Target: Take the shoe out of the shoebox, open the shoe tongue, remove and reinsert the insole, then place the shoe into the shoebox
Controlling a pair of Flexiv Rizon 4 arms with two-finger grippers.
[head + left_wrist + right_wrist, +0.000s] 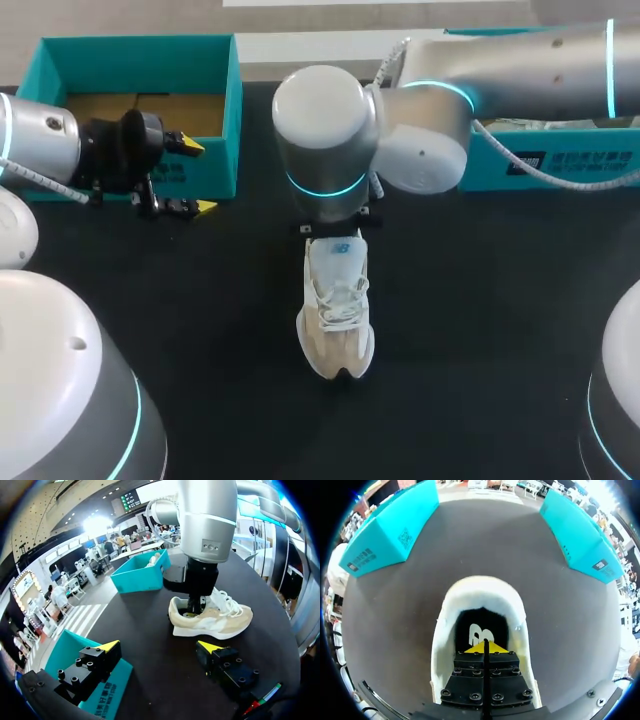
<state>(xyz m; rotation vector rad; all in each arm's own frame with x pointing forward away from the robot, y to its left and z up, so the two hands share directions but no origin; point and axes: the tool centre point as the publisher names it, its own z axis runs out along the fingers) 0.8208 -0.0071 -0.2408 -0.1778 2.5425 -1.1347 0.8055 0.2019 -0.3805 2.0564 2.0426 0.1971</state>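
Note:
A white and beige sneaker (337, 320) stands upright mid-table, toe toward the front edge. My right gripper (485, 647) is shut, its tips down in the heel opening, right over the black insole (481, 625) with a white logo. In the head view my right wrist hides that gripper. The left wrist view shows the sneaker (215, 620) side-on with the right gripper (196, 605) dipped into it. My left gripper (197, 175) hangs open and empty at the left, beside the open teal shoebox (140, 50), well apart from the shoe.
A second teal box (560, 160) sits at the back right under my right arm. In the right wrist view both teal boxes (395, 530) (580, 530) flank the far end of the black tabletop (480, 300).

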